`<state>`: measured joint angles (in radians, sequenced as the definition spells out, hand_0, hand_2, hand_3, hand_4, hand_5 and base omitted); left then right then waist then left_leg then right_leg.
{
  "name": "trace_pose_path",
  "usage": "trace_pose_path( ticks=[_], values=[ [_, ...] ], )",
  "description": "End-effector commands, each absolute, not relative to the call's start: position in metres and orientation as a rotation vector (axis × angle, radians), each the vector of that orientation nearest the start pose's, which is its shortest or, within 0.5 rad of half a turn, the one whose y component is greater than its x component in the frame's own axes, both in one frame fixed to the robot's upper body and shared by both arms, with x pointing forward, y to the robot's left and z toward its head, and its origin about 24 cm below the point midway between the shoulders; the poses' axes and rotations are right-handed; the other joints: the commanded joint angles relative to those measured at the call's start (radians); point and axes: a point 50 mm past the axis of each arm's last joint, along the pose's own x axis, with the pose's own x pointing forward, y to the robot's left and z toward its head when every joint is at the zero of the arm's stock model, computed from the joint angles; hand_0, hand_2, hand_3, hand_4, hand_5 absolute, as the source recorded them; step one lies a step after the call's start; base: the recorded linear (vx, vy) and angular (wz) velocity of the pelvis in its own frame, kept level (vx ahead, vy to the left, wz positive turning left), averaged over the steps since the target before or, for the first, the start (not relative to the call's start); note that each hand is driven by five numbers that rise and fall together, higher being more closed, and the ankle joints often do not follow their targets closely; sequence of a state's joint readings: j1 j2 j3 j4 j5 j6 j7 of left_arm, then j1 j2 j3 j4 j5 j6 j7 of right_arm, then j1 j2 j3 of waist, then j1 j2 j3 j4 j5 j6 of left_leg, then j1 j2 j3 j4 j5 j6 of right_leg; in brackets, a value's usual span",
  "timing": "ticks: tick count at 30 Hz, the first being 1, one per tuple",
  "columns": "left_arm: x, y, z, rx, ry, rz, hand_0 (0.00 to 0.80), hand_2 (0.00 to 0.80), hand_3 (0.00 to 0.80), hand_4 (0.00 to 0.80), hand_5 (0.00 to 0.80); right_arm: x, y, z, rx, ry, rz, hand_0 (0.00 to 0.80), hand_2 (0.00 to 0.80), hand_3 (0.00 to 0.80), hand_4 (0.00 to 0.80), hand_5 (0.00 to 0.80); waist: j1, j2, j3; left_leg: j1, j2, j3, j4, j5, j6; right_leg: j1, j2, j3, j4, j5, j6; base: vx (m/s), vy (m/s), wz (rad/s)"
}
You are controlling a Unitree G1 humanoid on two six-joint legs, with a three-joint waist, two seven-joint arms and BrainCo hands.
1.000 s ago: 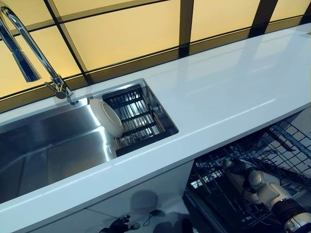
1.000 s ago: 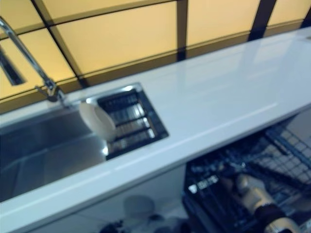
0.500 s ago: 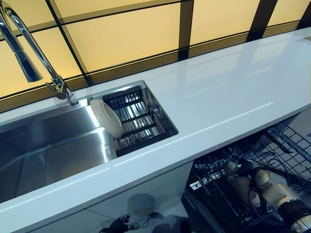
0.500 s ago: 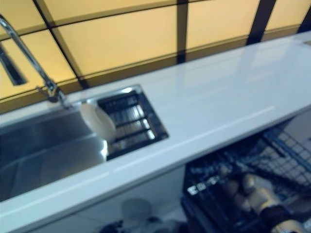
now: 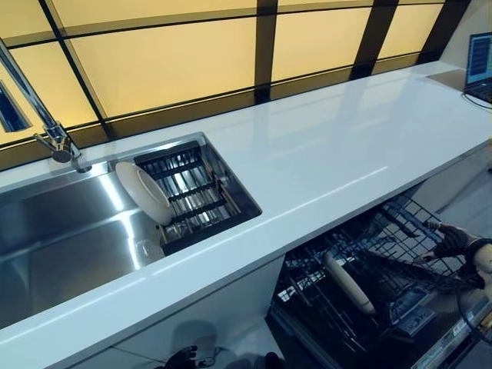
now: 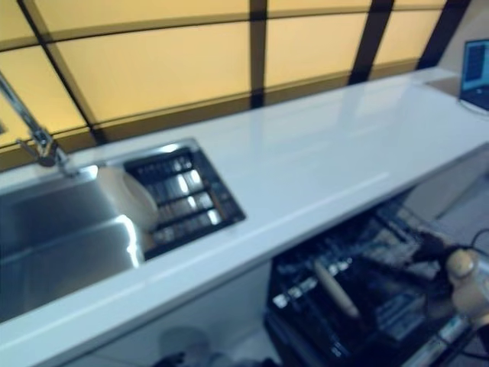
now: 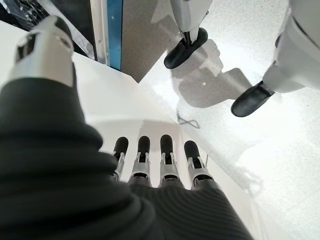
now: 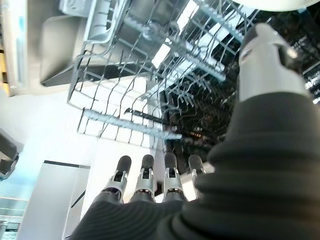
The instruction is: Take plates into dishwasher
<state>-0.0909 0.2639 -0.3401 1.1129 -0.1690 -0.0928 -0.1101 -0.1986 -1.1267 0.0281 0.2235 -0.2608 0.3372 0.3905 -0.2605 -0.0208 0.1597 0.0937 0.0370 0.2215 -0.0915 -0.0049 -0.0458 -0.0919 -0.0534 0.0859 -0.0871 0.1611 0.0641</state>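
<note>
The right hand shows at the right edge of the left eye view, low beside the dishwasher rack, and holds nothing; in its own wrist view its fingers run straight out in a row with the thumb apart, relaxed, with the grey wire rack past them. The left hand hangs below the counter edge, its fingers likewise straight and empty, over a pale floor and beside a white cabinet front. One plate stands on edge among the wires in the rack, which is pulled out under the counter. A second plate leans tilted in the sink, its lower edge resting against the dark slatted drainer that fills the sink's right end. The tap rises from the back rim of the sink at the left. Behind the white counter runs a wall of yellow panels with dark frames, and at the far right corner of the counter part of a laptop shows.
</note>
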Motion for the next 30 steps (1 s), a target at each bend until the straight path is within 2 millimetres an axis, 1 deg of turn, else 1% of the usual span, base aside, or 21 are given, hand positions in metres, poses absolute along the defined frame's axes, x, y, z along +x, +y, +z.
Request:
trace_pose_path(
  ticks=[1, 3, 4, 6, 8, 9, 11, 12, 13, 14, 16, 19, 22, 23, 24, 26, 27, 28, 29, 30],
  values=[
    [0.152, 0.233, -0.138, 0.288, 0.987, -0.116, 0.0, 0.0, 0.0, 0.0, 0.0, 0.266, -0.381, 0.183, -1.137, 0.488, -0.121, 0.0, 0.0, 0.0, 0.0, 0.0, 0.021, -0.074, -0.034, 0.0, -0.005, -0.015, 0.004, -0.024, 0.028, 0.015, 0.014, 0.059, 0.013, -0.007, 0.057, 0.013, -0.005, -0.07],
    [0.151, 0.234, -0.138, 0.291, 0.99, -0.116, 0.0, 0.0, 0.0, 0.0, 0.0, 0.266, -0.385, 0.189, -1.108, 0.47, -0.132, 0.0, 0.0, 0.0, 0.0, 0.0, 0.023, -0.079, -0.038, 0.002, -0.004, -0.015, 0.004, -0.024, 0.028, 0.017, 0.015, 0.058, 0.013, -0.007, 0.057, 0.014, -0.014, -0.07],
    [0.15, 0.234, -0.139, 0.296, 0.996, -0.115, 0.0, 0.0, 0.0, 0.0, 0.0, 0.267, -0.39, 0.201, -1.098, 0.434, -0.157, 0.0, 0.0, 0.0, 0.0, 0.0, 0.028, -0.086, -0.043, 0.003, -0.002, -0.016, 0.004, -0.023, 0.028, 0.021, 0.016, 0.056, 0.012, -0.006, 0.057, 0.014, -0.019, -0.04],
    [0.149, 0.235, -0.139, 0.297, 0.999, -0.113, 0.0, 0.0, 0.0, 0.0, 0.0, 0.269, -0.392, 0.211, -1.099, 0.406, -0.175, 0.0, 0.0, 0.0, 0.0, 0.0, 0.033, -0.09, -0.046, 0.005, -0.001, -0.017, 0.004, -0.022, 0.027, 0.025, 0.017, 0.054, 0.011, -0.006, 0.057, 0.0, 0.0, 0.0],
    [0.147, 0.236, -0.139, 0.302, 1.005, -0.115, 0.0, 0.0, 0.0, 0.0, 0.0, 0.273, -0.392, 0.239, -1.107, 0.322, -0.225, 0.0, 0.0, 0.0, 0.0, 0.0, 0.048, -0.098, -0.053, 0.007, -0.002, -0.023, 0.004, -0.02, 0.026, 0.032, 0.018, 0.049, 0.01, -0.006, 0.057, 0.007, -0.001, -0.02],
    [0.147, 0.236, -0.139, 0.3, 1.005, -0.114, 0.0, 0.0, 0.0, 0.0, 0.0, 0.274, -0.391, 0.241, -1.108, 0.31, -0.228, 0.0, 0.0, 0.0, 0.0, 0.0, 0.047, -0.098, -0.054, 0.007, -0.002, -0.024, 0.004, -0.02, 0.026, 0.033, 0.018, 0.049, 0.009, -0.006, 0.057, 0.012, 0.001, -0.04],
    [0.145, 0.237, -0.14, 0.307, 1.013, -0.119, 0.0, 0.0, 0.0, 0.0, 0.0, 0.279, -0.386, 0.257, -1.096, 0.242, -0.249, 0.0, 0.0, 0.0, 0.0, 0.0, 0.06, -0.102, -0.059, 0.007, -0.004, -0.032, 0.004, -0.019, 0.027, 0.038, 0.018, 0.046, 0.009, -0.007, 0.056, 0.0, 0.0, 0.0],
    [0.145, 0.239, -0.14, 0.309, 1.015, -0.119, 0.0, 0.0, 0.0, 0.0, 0.0, 0.282, -0.381, 0.269, -1.095, 0.191, -0.251, 0.0, 0.0, 0.0, 0.0, 0.0, 0.066, -0.105, -0.06, 0.006, -0.005, -0.037, 0.004, -0.018, 0.027, 0.041, 0.018, 0.044, 0.007, -0.007, 0.056, 0.012, -0.001, -0.03],
    [0.143, 0.239, -0.14, 0.314, 1.02, -0.12, 0.0, 0.0, 0.0, 0.0, 0.0, 0.288, -0.371, 0.282, -1.095, 0.137, -0.239, 0.0, 0.0, 0.0, 0.0, 0.0, 0.079, -0.11, -0.065, 0.005, -0.007, -0.046, 0.004, -0.017, 0.027, 0.045, 0.017, 0.039, 0.005, -0.008, 0.056, 0.0, 0.0, 0.0],
    [0.143, 0.24, -0.14, 0.314, 1.024, -0.119, 0.0, 0.0, 0.0, 0.0, 0.0, 0.29, -0.365, 0.288, -1.096, 0.112, -0.23, 0.0, 0.0, 0.0, 0.0, 0.0, 0.083, -0.111, -0.067, 0.004, -0.008, -0.051, 0.004, -0.016, 0.027, 0.047, 0.016, 0.036, 0.005, -0.009, 0.056, 0.02, 0.0, -0.04],
    [0.142, 0.24, -0.141, 0.31, 1.026, -0.114, 0.0, 0.0, 0.0, 0.0, 0.0, 0.294, -0.357, 0.294, -1.101, 0.077, -0.219, 0.0, 0.0, 0.0, 0.0, 0.0, 0.086, -0.112, -0.07, 0.003, -0.009, -0.056, 0.004, -0.015, 0.028, 0.05, 0.014, 0.033, 0.004, -0.009, 0.055, 0.0, 0.0, 0.0],
    [0.142, 0.238, -0.141, 0.303, 1.027, -0.116, 0.0, 0.0, 0.0, 0.0, 0.0, 0.304, -0.341, 0.303, -1.096, 0.031, -0.21, 0.0, 0.0, 0.0, 0.0, 0.0, 0.103, -0.115, -0.074, 0.0, -0.012, -0.07, 0.004, -0.014, 0.03, 0.055, 0.01, 0.022, 0.002, -0.011, 0.054, 0.018, 0.015, 0.06],
    [0.14, 0.236, -0.142, 0.289, 1.024, -0.115, 0.0, 0.0, 0.0, 0.0, 0.0, 0.311, -0.33, 0.314, -1.131, -0.017, -0.193, 0.0, 0.0, 0.0, 0.0, 0.0, 0.126, -0.119, -0.077, -0.004, -0.014, -0.084, 0.004, -0.011, 0.03, 0.062, 0.005, 0.005, 0.0, -0.014, 0.053, 0.026, 0.02, 0.17],
    [0.14, 0.235, -0.142, 0.289, 1.026, -0.116, 0.0, 0.0, 0.0, 0.0, 0.0, 0.315, -0.322, 0.322, -1.15, -0.066, -0.19, 0.0, 0.0, 0.0, 0.0, 0.0, 0.142, -0.124, -0.078, -0.008, -0.016, -0.093, 0.004, -0.009, 0.029, 0.064, 0.003, -0.004, 0.0, -0.016, 0.053, 0.007, 0.009, 0.18],
    [0.14, 0.235, -0.142, 0.287, 1.025, -0.113, 0.0, 0.0, 0.0, 0.0, 0.0, 0.316, -0.32, 0.324, -1.152, -0.072, -0.19, 0.0, 0.0, 0.0, 0.0, 0.0, 0.142, -0.123, -0.078, -0.009, -0.016, -0.094, 0.004, -0.009, 0.029, 0.064, 0.003, -0.006, 0.0, -0.016, 0.053, 0.003, 0.002, 0.17],
    [0.14, 0.235, -0.142, 0.287, 1.025, -0.103, 0.0, 0.0, 0.0, 0.0, 0.0, 0.322, -0.302, 0.342, -1.248, -0.17, -0.19, 0.0, 0.0, 0.0, 0.0, 0.0, 0.166, -0.13, -0.08, -0.017, -0.019, -0.109, 0.004, -0.006, 0.029, 0.066, -0.001, -0.022, 0.0, -0.019, 0.055, 0.004, 0.0, 0.2],
    [0.14, 0.235, -0.142, 0.286, 1.025, -0.102, 0.0, 0.0, 0.0, 0.0, 0.0, 0.322, -0.299, 0.344, -1.263, -0.181, -0.189, 0.0, 0.0, 0.0, 0.0, 0.0, 0.167, -0.129, -0.08, -0.018, -0.019, -0.111, 0.004, -0.006, 0.03, 0.067, -0.002, -0.024, 0.0, -0.019, 0.055, 0.01, 0.004, 0.19],
    [0.141, 0.237, -0.142, 0.285, 1.024, -0.096, 0.0, 0.0, 0.0, 0.0, 0.0, 0.324, -0.291, 0.351, -1.327, -0.216, -0.19, 0.0, 0.0, 0.0, 0.0, 0.0, 0.175, -0.132, -0.081, -0.02, -0.021, -0.116, 0.004, -0.005, 0.029, 0.068, -0.004, -0.029, 0.0, -0.02, 0.055, 0.011, 0.005, 0.14],
    [0.142, 0.238, -0.141, 0.287, 1.023, -0.089, 0.0, 0.0, 0.0, 0.0, 0.0, 0.326, -0.277, 0.361, -1.437, -0.27, -0.181, 0.0, 0.0, 0.0, 0.0, 0.0, 0.19, -0.139, -0.083, -0.025, -0.022, -0.125, 0.004, -0.003, 0.03, 0.067, -0.007, -0.04, 0.0, -0.02, 0.057, 0.014, 0.006, 0.14],
    [0.143, 0.238, -0.141, 0.284, 1.022, -0.088, 0.0, 0.0, 0.0, 0.0, 0.0, 0.326, -0.273, 0.363, -1.46, -0.28, -0.18, 0.0, 0.0, 0.0, 0.0, 0.0, 0.192, -0.139, -0.083, -0.026, -0.023, -0.127, 0.004, -0.003, 0.03, 0.068, -0.007, -0.043, 0.0, -0.02, 0.058, 0.016, 0.004, 0.22]
  ],
)
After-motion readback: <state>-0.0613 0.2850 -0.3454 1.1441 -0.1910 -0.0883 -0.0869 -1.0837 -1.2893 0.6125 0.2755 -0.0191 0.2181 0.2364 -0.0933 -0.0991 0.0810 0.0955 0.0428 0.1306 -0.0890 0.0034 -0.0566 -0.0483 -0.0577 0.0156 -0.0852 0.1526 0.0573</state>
